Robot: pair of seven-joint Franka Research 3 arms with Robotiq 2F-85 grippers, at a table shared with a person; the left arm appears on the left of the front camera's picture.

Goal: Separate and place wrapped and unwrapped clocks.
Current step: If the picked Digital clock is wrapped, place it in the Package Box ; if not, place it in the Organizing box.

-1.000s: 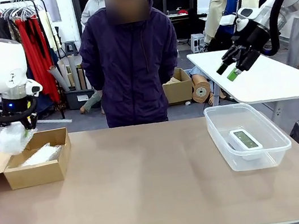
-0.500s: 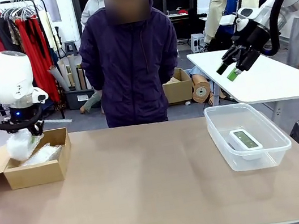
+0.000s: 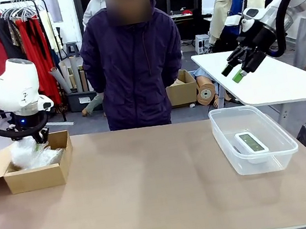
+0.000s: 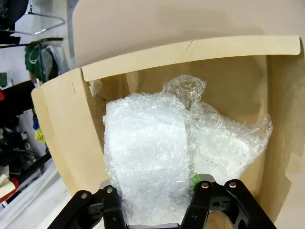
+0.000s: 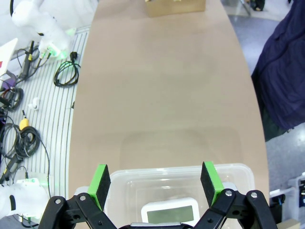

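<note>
The brown desk [image 3: 152,179] fills the lower half of the front view, with a person in a dark jacket [image 3: 133,65] standing behind it at top centre. At the left edge sits an open cardboard box [image 3: 39,171]; at the right, a clear plastic tub [image 3: 273,129]. The bare white clock [image 3: 250,144] lies flat in the tub, screen up, so that half of the sorting looks done. In the box a flat wrapped bundle [image 3: 49,158] lies toward the near side. The left gripper [image 4: 157,210] is down at the box mouth, clamped on the rounded wrapped bundle [image 4: 147,162], which hangs inside the box walls beside the other one. The right gripper [image 5: 156,181], jaws apart and holding nothing, hovers in the upper right of the front view, above the tub.

The step in hand appears to be dropping off the last wrapped bundle. Next would be spreading the left jaws to let it settle, then lifting straight up so the wrap does not cling to the green pads [image 4: 195,180].
</note>
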